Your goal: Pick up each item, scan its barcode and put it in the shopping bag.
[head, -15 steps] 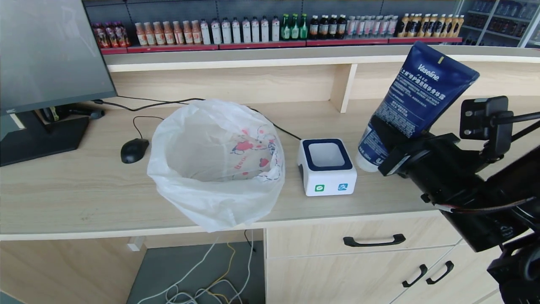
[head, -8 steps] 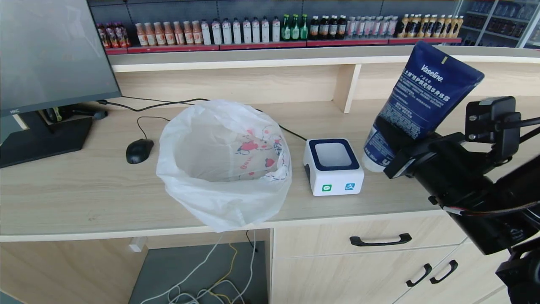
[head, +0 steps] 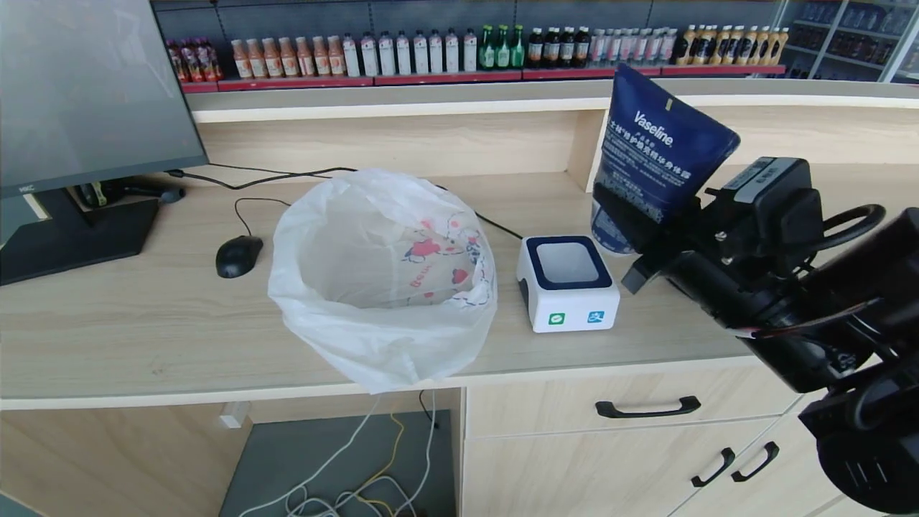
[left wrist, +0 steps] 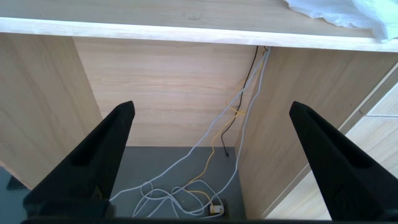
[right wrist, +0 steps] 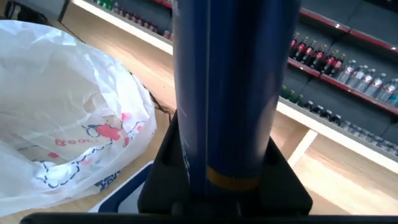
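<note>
Tube [head: 664,154], blue with white print, clamped in right fingers [head: 640,217] near scanner [head: 567,285]; left fingers [left wrist: 93,163] apart.

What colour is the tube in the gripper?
The tube is dark blue, best in head view.

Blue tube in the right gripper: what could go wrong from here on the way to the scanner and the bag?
1. The right gripper has its jaws on the blue tube near the cap end, most of its length above: it may pivot or slip when tilted over the scanner.
2. The shopping bag is limp and bulges over the edge of the counter: a drop on its near rim might drag it off.
</note>
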